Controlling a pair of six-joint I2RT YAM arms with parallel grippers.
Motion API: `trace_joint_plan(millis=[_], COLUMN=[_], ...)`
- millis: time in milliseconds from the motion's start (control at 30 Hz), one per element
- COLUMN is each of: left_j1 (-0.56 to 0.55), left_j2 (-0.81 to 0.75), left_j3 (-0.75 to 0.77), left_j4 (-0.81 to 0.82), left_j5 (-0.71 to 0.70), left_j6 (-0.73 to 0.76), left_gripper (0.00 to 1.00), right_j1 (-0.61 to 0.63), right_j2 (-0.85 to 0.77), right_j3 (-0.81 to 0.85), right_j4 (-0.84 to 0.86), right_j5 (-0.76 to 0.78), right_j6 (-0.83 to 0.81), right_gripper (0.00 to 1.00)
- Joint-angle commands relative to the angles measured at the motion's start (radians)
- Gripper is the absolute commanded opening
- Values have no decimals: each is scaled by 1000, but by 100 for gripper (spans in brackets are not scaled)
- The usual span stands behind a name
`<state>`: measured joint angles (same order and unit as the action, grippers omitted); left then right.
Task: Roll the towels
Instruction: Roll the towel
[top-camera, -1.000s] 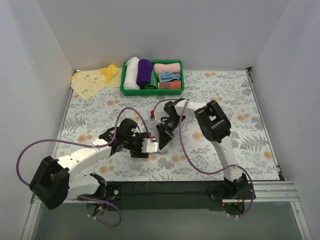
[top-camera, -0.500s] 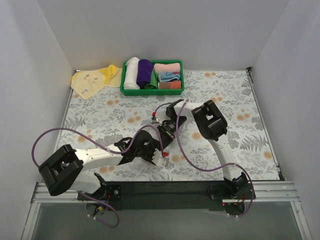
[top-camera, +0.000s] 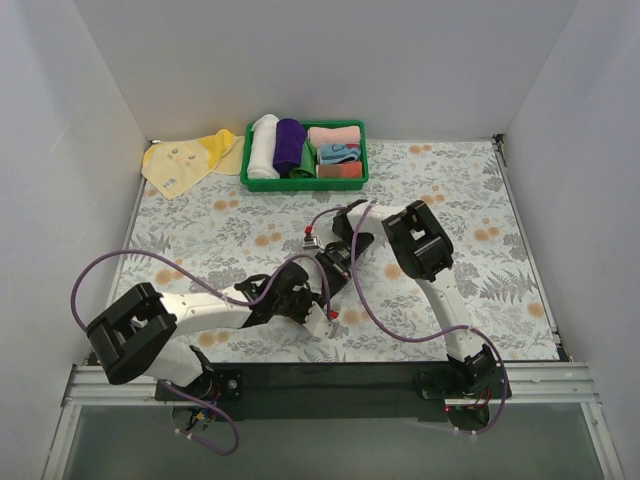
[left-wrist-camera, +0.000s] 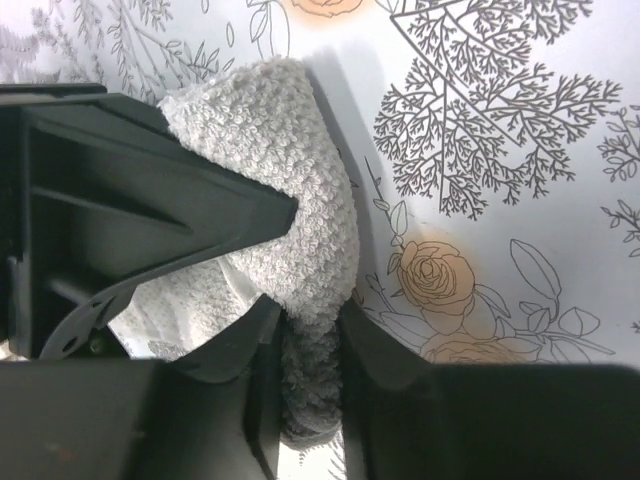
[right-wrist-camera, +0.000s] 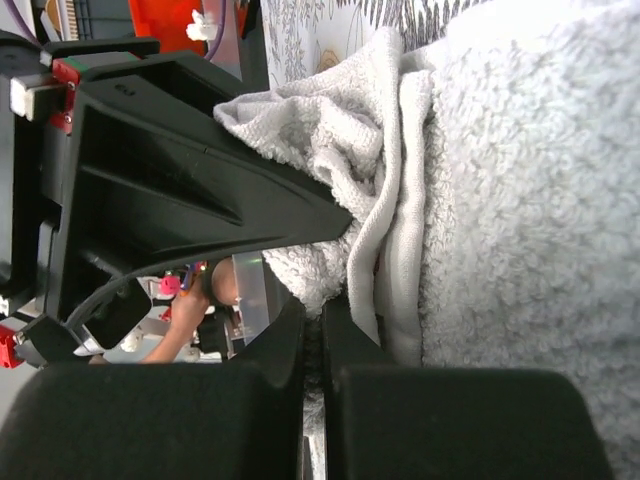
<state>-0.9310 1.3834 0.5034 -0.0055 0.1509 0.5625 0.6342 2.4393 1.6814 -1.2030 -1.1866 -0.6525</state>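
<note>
The grey towel (left-wrist-camera: 305, 190) is a partly rolled bundle on the flowered table. In the left wrist view my left gripper (left-wrist-camera: 310, 325) is shut on one end of it. In the right wrist view my right gripper (right-wrist-camera: 312, 315) is shut on a folded edge of the same grey towel (right-wrist-camera: 520, 200). In the top view the two grippers meet near the table's middle front, left gripper (top-camera: 318, 312) just left of the right gripper (top-camera: 333, 270), and they hide most of the towel. The pale yellow towel (top-camera: 185, 160) lies flat and crumpled at the far left corner.
A green basket (top-camera: 304, 186) at the back holds a white roll (top-camera: 263, 146), a purple roll (top-camera: 289, 145) and pink and blue folded cloths. White walls close in the table on three sides. Purple cables loop from both arms.
My left gripper has moved down and slightly right onto the grey towel. My right gripper has moved a little toward the near edge.
</note>
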Motion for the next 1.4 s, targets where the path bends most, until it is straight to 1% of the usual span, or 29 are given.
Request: trace_joint_plan(millis=[0, 67, 167, 200, 233, 267, 367, 400, 500, 567, 633, 733, 767, 800, 833, 867, 900, 933, 1000, 1033, 1067, 1100, 1133, 1167, 1200, 1233, 1267, 1333, 1367], left_j1=[-2, 3, 27, 35, 47, 53, 90, 101, 141, 178, 199, 237, 244, 250, 257, 276, 288, 297, 319, 325, 339, 346, 359, 363, 368, 371, 379, 392, 396], left_j2=[48, 88, 143, 152, 173, 184, 233, 247, 308, 345, 410, 506, 532, 569, 636, 670, 696, 742, 775, 792, 821, 836, 845, 853, 865, 871, 881, 904, 911], left_j3=[75, 127, 176, 202, 213, 227, 285, 300, 380, 440, 493, 549, 587, 615, 639, 680, 696, 708, 739, 750, 762, 785, 796, 804, 811, 826, 836, 857, 862], left_j4=[-178, -270, -393, -418, -463, -485, -576, -599, -688, -747, -804, -864, -879, -899, -948, -968, -982, -1001, -1007, -1016, -1021, -1028, -1041, -1044, -1050, -1062, -1068, -1100, -1108], left_j5=[119, 171, 260, 275, 292, 309, 352, 381, 442, 481, 518, 544, 549, 556, 578, 594, 607, 613, 622, 625, 633, 639, 644, 647, 650, 650, 648, 656, 658], left_j6=[-38, -67, -105, -116, -116, -119, -121, -122, -133, -153, -162, -184, -194, -205, -205, -210, -216, -217, -225, -230, -234, -236, -233, -228, -224, -213, -201, -179, -155], left_gripper=[12, 6, 0, 0, 0, 0, 0, 0, 0, 0, 0, 0, 0, 0, 0, 0, 0, 0, 0, 0, 0, 0, 0, 0, 0, 0, 0, 0, 1], right_j1=[-5, -13, -43, -56, -88, -105, -186, -206, -287, -353, -421, -481, -485, -487, -482, -476, -467, -432, -378, -314, -279, -239, -152, -105, -64, 6, 37, 115, 139], right_j2=[21, 15, -11, -31, -42, -51, -92, -120, -192, -241, -333, -475, -514, -592, -630, -702, -735, -764, -844, -871, -925, -948, -970, -999, -1010, -1019, -1028, -1030, -1025], right_j3=[23, 37, 92, 131, 156, 179, 264, 277, 296, 273, 232, 137, 101, 39, -1, -34, -93, -121, -182, -249, -293, -330, -397, -425, -449, -497, -520, -561, -598], right_j4=[-6, -7, -7, -6, -6, -4, -3, -3, 3, 10, 40, 80, 94, 121, 137, 164, 178, 193, 247, 273, 343, 382, 420, 491, 523, 552, 625, 681, 744], right_j5=[47, 54, 79, 84, 87, 97, 102, 108, 145, 165, 171, 209, 238, 258, 271, 298, 318, 346, 442, 478, 561, 608, 654, 747, 786, 820, 876, 915, 955], right_j6=[-33, -22, 23, 37, 65, 83, 135, 142, 155, 156, 155, 134, 125, 116, 100, 91, 85, 71, 57, 53, 57, 62, 63, 63, 59, 54, 45, 24, 11], right_gripper=[1, 1, 14, 24, 30, 34, 51, 54, 56, 55, 56, 56, 56, 55, 56, 56, 56, 56, 55, 55, 55, 55, 55, 55, 55, 55, 55, 57, 58])
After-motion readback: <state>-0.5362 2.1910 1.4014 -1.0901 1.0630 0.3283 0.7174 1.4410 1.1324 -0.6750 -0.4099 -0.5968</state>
